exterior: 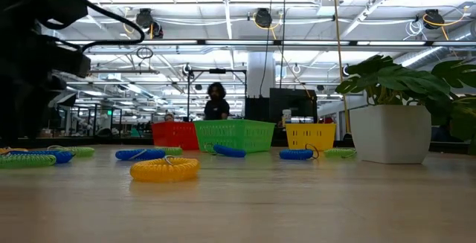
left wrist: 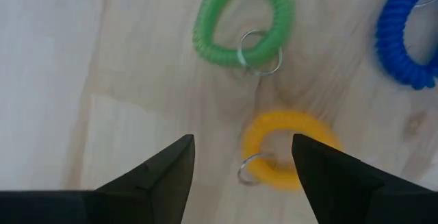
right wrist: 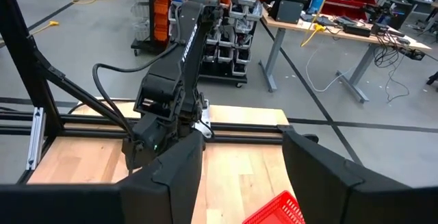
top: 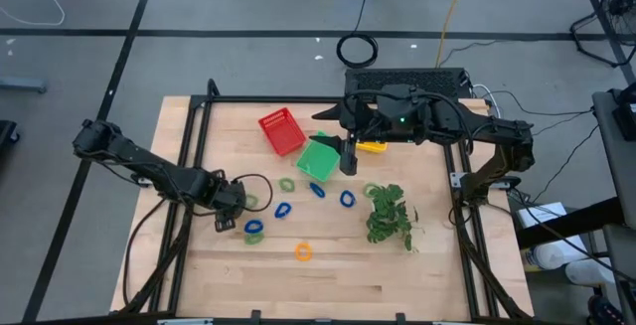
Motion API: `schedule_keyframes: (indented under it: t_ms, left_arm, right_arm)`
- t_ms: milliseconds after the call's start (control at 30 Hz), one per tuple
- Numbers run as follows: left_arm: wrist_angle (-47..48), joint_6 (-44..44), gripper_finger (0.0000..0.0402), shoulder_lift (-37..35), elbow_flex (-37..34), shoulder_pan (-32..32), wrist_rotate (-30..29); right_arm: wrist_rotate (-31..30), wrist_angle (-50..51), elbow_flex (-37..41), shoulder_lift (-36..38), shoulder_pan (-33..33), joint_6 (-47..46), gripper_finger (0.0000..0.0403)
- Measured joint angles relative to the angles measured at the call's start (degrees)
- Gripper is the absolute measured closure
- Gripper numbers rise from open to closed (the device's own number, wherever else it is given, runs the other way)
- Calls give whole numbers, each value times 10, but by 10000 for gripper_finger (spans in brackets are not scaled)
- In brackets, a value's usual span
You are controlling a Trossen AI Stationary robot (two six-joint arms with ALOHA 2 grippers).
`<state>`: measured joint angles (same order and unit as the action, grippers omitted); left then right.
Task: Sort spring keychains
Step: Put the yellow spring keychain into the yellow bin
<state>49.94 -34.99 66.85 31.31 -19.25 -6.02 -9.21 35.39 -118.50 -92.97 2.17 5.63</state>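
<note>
Working over wooden surface, green basket as landmark. Right tool hanging spread and empty high above table. Left tool hovering well left of basket, spread, empty, yellow keychain lying flat between and ahead of its tips, green keychain just beyond. Remaining spring keychains lying scattered flat near basket's front. Advising: dropping straight, straddling coil wall, avoiding metal split ring. Loop roughly round, no clear long axis; split ring pointing toward tool.
</note>
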Motion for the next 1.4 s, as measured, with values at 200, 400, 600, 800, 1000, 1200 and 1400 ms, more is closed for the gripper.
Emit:
schedule_keyframes:
  t_ms: [200, 400, 600, 800, 1000, 1200, 1400]
  left_arm:
    - [-56, -9, 147, -1, -33, 0, 2]
    - [-78, -3, 147, -1, -53, 0, 5]
    - [-103, 28, 187, -1, -60, 0, 11]
    - [-115, 37, 304, -1, -63, -1, 19]
    - [-123, 31, 386, -1, -63, 0, 24]
    - [-129, 16, 391, -1, -63, 0, 26]
    - [-136, 8, 394, 2, -33, 0, 22]
  right_arm:
    - [0, 0, 0, 0, 0, 0, 211]
    - [0, 0, 0, 0, 0, 0, 211]
    - [0, -5, 0, 0, 0, 0, 211]
    - [0, -5, 0, 0, 0, 7, 211]
    - [0, -10, 0, 0, 0, 15, 211]
    - [0, -9, 0, 0, 0, 15, 211]
    - [-3, -3, 0, 16, 0, 15, 211]
